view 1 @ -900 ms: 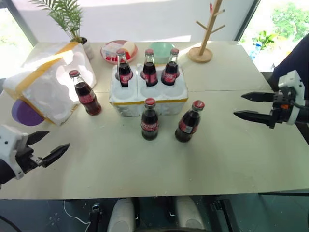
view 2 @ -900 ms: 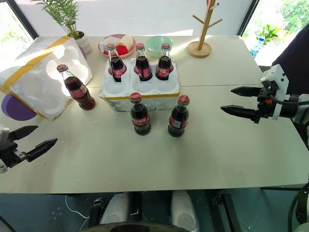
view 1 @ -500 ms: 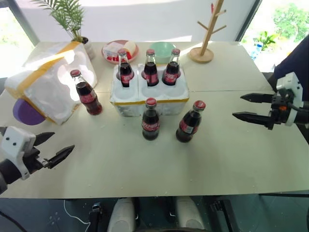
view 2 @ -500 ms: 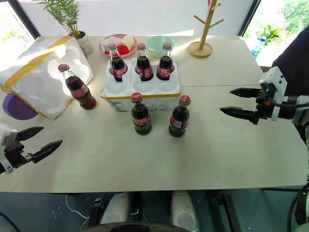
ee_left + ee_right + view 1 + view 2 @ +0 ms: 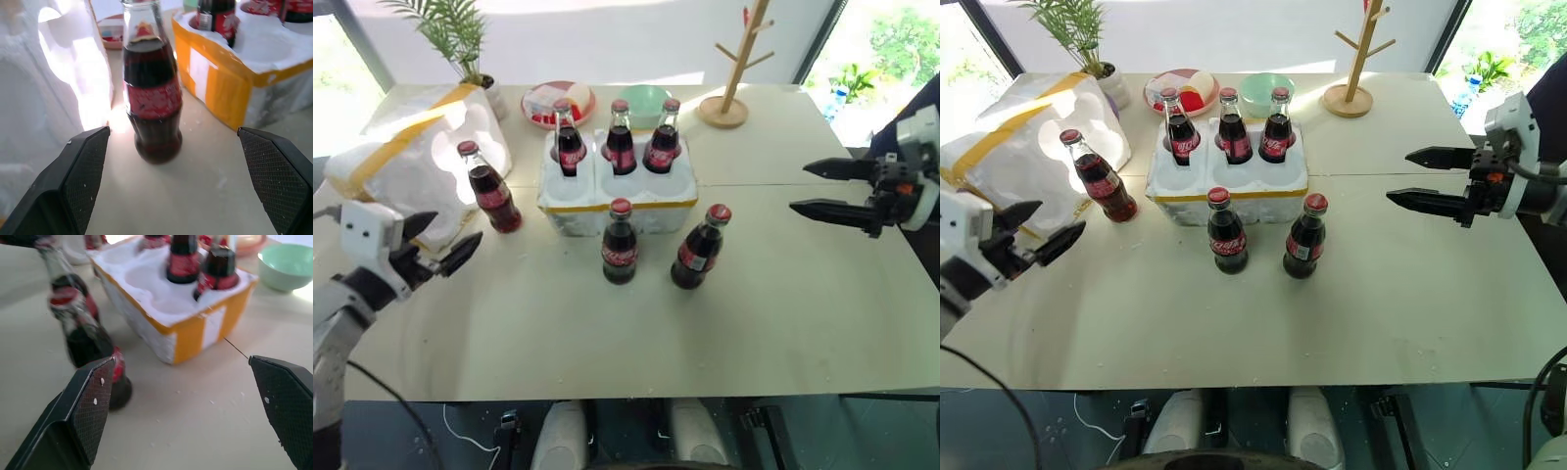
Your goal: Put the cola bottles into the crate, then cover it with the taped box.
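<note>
Six cola bottles (image 5: 620, 242): three in back wells of crate (image 5: 617, 201), three on table (image 5: 773, 304). One bottle stands just past left gripper (image 5: 440, 257), jaws spread, empty. Right gripper (image 5: 822, 188) spread, empty, well apart from bottles. One taped box (image 5: 401, 162) beside left gripper.

Crate (image 5: 615, 196): low white foam tray, yellow tape band, mid-table. Three cola bottles (image 5: 620, 150) upright in back wells; front wells empty. Two bottles (image 5: 619, 243) stand on table just before crate; one (image 5: 489, 188) between crate and taped box (image 5: 406, 162), which lies on side at left.
</note>
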Robot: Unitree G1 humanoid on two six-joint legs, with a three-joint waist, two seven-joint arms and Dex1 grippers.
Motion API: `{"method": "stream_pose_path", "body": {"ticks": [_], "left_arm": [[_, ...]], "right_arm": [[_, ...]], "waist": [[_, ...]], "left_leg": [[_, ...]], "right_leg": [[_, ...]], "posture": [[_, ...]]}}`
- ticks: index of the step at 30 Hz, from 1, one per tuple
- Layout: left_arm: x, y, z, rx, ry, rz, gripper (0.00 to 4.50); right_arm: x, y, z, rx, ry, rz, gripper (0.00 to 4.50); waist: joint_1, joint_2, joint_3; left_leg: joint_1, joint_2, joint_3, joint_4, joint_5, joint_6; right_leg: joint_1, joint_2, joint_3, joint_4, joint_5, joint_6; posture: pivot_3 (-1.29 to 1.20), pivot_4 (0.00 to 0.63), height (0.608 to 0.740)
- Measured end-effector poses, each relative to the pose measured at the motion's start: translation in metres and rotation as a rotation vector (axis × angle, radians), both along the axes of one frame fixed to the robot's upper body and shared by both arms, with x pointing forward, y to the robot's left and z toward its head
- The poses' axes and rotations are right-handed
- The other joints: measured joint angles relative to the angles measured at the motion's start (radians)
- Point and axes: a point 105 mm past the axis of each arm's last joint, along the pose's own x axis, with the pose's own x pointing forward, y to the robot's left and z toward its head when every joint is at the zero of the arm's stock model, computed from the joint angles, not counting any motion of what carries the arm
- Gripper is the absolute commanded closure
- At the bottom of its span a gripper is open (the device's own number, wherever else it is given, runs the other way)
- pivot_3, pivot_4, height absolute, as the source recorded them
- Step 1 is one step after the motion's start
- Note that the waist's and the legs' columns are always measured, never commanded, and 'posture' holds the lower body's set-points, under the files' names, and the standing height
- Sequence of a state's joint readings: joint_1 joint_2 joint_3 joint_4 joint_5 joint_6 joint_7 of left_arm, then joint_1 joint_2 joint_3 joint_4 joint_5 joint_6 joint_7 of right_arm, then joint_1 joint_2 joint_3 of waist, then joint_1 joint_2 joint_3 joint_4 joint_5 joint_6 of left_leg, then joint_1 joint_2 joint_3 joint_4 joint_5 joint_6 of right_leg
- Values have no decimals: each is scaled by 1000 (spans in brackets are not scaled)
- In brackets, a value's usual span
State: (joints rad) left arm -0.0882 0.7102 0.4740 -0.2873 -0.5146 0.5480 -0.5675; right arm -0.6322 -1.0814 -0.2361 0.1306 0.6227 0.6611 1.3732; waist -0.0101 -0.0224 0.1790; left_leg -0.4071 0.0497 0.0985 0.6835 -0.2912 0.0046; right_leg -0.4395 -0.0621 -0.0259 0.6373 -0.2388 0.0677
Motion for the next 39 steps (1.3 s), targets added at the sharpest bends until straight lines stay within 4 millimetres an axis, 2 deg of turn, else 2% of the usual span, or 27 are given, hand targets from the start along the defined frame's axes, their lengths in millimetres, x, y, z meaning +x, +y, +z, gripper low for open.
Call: {"method": "stream_pose_path", "body": {"ticks": [3,8,15,20,22,23,24,25,30,34,37,39], "left_arm": [[21,-5,-2,-2,-4,14,121],[50,-11,-8,-14,14,38,121],[77,-26,-26,-11,57,27,121],[91,-27,-32,-4,75,41,121],[94,-29,-31,-8,74,36,648],[94,-29,-31,-5,69,36,974],[94,-28,-31,-3,65,34,1516],[94,-29,-31,-3,65,29,1707],[91,-30,-31,3,78,0,1652],[73,-34,-25,8,134,-115,1652],[55,-49,-2,21,147,-285,1652],[43,-56,20,62,139,-394,1652]], "right_arm": [[-5,13,21,36,-29,73,0],[-5,36,44,77,-69,161,0],[-1,53,36,78,-43,210,0],[0,59,38,76,-53,221,0],[0,60,40,75,-61,222,0],[0,60,40,76,-61,223,0],[0,60,40,77,-61,223,0],[0,61,39,77,-61,224,0],[-3,65,40,71,-59,237,0],[-2,64,38,83,-28,215,0],[0,64,37,80,-34,201,0],[1,63,37,77,-38,191,0]], "waist": [[-4,0,0],[-2,0,0],[4,0,0],[1,-1,0],[-1,-1,0],[-2,-1,0],[-1,-1,0],[-1,-1,0],[0,-1,0],[-3,-2,1],[-3,-3,2],[-2,-2,2]], "left_leg": [[0,0,1,0,0,0],[0,0,2,0,0,0],[-1,-1,3,1,0,0],[0,-1,3,2,1,-1],[0,-1,3,2,1,-1],[0,-1,3,2,1,-1],[0,-1,3,2,1,-1],[0,-1,3,2,1,-1],[-1,-1,3,2,1,-1],[-2,0,2,2,1,-1],[-2,0,2,2,1,-2],[-2,-1,2,2,1,-2]], "right_leg": [[0,0,0,0,0,0],[-1,0,0,1,0,0],[-1,-1,-1,3,1,1],[-2,-1,-1,5,1,1],[-2,-1,-1,6,1,1],[-2,-1,-1,6,1,1],[-3,-1,-1,7,1,1],[-3,-1,-1,7,1,1],[-3,-1,-1,7,1,1],[-4,-1,0,8,1,1],[-5,-1,-1,8,0,1],[-4,-1,0,8,0,1]], "posture": [[0,150,740],[0,150,740],[0,150,740],[0,150,740],[0,150,740],[0,150,740],[0,150,740],[0,150,740],[0,150,740],[0,150,740],[0,150,740],[0,150,740]]}}
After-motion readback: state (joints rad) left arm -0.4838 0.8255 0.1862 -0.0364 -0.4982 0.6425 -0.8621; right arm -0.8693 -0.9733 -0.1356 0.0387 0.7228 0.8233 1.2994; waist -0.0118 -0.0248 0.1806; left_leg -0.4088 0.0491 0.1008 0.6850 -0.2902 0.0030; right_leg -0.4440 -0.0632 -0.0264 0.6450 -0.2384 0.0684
